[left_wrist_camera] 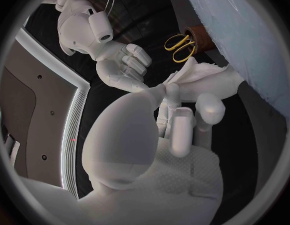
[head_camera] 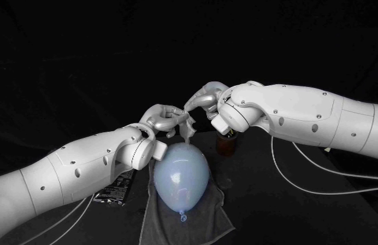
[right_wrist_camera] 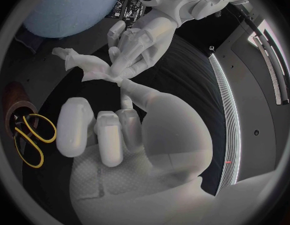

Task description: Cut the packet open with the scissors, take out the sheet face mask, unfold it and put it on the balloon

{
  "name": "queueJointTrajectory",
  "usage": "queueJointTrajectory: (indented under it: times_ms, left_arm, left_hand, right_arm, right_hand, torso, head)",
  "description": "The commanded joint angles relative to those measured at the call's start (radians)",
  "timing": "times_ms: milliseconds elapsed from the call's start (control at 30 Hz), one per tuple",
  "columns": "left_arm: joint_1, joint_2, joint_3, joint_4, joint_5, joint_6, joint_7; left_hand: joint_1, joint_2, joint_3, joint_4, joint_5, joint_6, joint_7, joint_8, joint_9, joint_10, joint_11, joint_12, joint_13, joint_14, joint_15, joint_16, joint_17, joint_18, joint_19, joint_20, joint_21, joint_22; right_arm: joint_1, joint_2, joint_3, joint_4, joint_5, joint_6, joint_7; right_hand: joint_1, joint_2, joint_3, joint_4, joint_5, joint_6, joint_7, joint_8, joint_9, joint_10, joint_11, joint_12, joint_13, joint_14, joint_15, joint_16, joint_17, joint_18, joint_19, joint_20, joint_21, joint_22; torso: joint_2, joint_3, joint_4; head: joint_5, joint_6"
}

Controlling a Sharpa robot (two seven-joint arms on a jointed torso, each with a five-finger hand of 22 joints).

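Observation:
The white sheet mask (head_camera: 187, 127) hangs crumpled and folded above the tip of the pale blue balloon (head_camera: 181, 174). My left hand (head_camera: 163, 119) pinches one end of it and my right hand (head_camera: 203, 100) pinches it from the other side, the two hands close together. In the left wrist view the mask (left_wrist_camera: 207, 77) spreads out from my left hand (left_wrist_camera: 176, 130), with the right hand (left_wrist_camera: 123, 65) meeting it. The right wrist view shows the mask (right_wrist_camera: 89, 65) between my right hand (right_wrist_camera: 107, 130) and the left hand (right_wrist_camera: 135, 40). The yellow-handled scissors (right_wrist_camera: 29, 135) stand in a brown cup (right_wrist_camera: 14, 105).
The balloon lies on a grey cloth (head_camera: 208, 217) in the middle of the black table. The dark opened packet (head_camera: 118, 187) lies under my left forearm. The brown cup (head_camera: 226, 142) stands to the right of the balloon's far end, below my right wrist. White cables (head_camera: 315, 179) trail on the right.

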Motion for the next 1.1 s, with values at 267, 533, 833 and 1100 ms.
queueJointTrajectory:
  times_ms: [267, 533, 833, 1100]
  left_arm:
    - [0.001, -0.003, 0.001, 0.005, 0.004, 0.0, 0.023]
    - [0.001, -0.012, 0.001, 0.011, 0.004, 0.01, 0.023]
    - [0.001, -0.014, 0.001, 0.011, 0.011, 0.004, 0.026]
    - [0.0, -0.015, 0.001, 0.011, 0.022, -0.003, 0.028]
  left_hand:
    - [-0.056, -0.032, 0.103, -0.047, 0.006, -0.001, 0.001, 0.039, 0.038, 0.011, -0.001, 0.006, 0.001, 0.004, -0.005, 0.005, 0.004, -0.016, 0.004, -0.003, 0.01, 0.007]
    - [-0.092, -0.041, 0.093, -0.05, 0.006, 0.003, -0.008, 0.065, 0.051, 0.017, -0.006, 0.002, -0.003, 0.003, -0.009, 0.004, 0.003, -0.016, 0.001, -0.004, 0.008, 0.005]
    - [-0.124, -0.048, 0.063, -0.043, 0.005, 0.01, -0.029, 0.091, 0.06, 0.037, -0.021, 0.007, -0.004, 0.005, -0.021, 0.005, 0.006, -0.016, 0.002, -0.009, 0.007, 0.007]
    - [-0.127, -0.049, 0.058, -0.042, 0.005, 0.012, -0.033, 0.095, 0.06, 0.041, -0.025, 0.009, -0.003, 0.005, -0.024, 0.006, 0.008, -0.017, 0.004, -0.011, 0.007, 0.009]
  right_arm:
    - [0.0, -0.003, 0.0, -0.015, -0.012, -0.018, 0.016]
    - [0.0, -0.009, 0.001, -0.032, -0.014, -0.033, 0.021]
    - [0.0, -0.012, 0.001, -0.034, -0.014, -0.031, 0.022]
    - [-0.002, -0.017, 0.001, -0.031, -0.014, -0.033, 0.023]
  right_hand:
    - [-0.002, 0.005, 0.008, -0.003, 0.002, 0.009, 0.0, 0.027, 0.037, 0.053, -0.001, 0.003, 0.184, 0.106, -0.006, 0.004, 0.264, -0.004, 0.007, 0.0, 0.0, 0.177]
    - [-0.003, 0.005, 0.009, -0.003, 0.002, 0.009, 0.0, 0.027, 0.037, 0.054, -0.001, 0.004, 0.185, 0.106, -0.006, 0.004, 0.264, -0.005, 0.008, 0.0, 0.003, 0.178]
    - [-0.003, 0.005, 0.009, -0.003, 0.002, 0.009, 0.0, 0.027, 0.037, 0.054, -0.001, 0.004, 0.185, 0.106, -0.006, 0.004, 0.264, -0.005, 0.008, 0.0, 0.003, 0.178]
    - [-0.003, 0.005, 0.009, -0.003, 0.002, 0.009, 0.0, 0.027, 0.037, 0.054, -0.001, 0.004, 0.185, 0.106, -0.006, 0.004, 0.264, -0.005, 0.008, 0.0, 0.003, 0.178]
  torso:
    - [0.0, 0.0002, -0.0002]
    - [0.0, 0.0001, 0.0004]
    - [0.0, 0.0002, -0.0001]
    - [0.0, 0.0005, 0.0]
  head:
    - [-0.002, -0.002]
    - [-0.002, -0.003]
    - [-0.002, -0.003]
    - [0.0, -0.003]
